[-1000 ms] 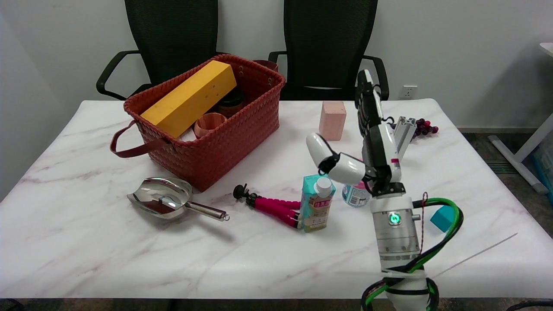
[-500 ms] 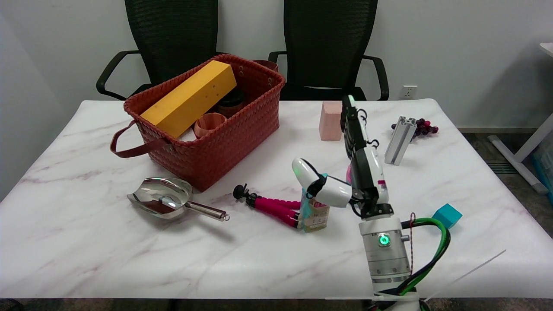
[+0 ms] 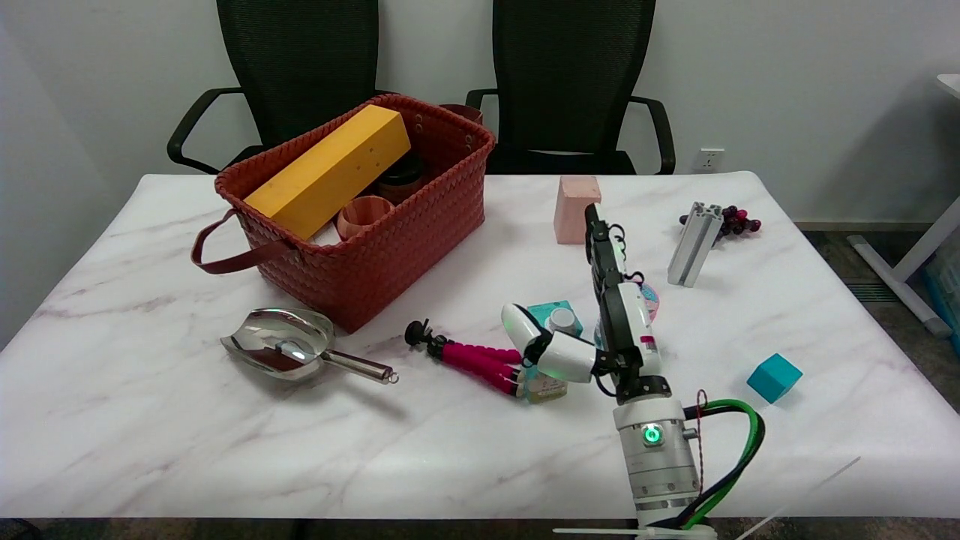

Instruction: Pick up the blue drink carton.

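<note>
Marble-patterned table (image 3: 150,420) fronts two black chairs (image 3: 574,82).

The table (image 3: 150,420) looks like glossy white marble. At upper left, the basket (image 3: 390,247) is rough woven red. The scoop (image 3: 281,346) at lower left is polished, mirror-bright metal. The hand (image 3: 592,337) shows smooth glossy plastic shells.

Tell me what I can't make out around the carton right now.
- Head view: carton front is hidden by the robot hand.
- Whether its fingers touch the carton: unclear.
- Small bottle behind: mostly blocked by the hand.
- Label print: too small.
</note>
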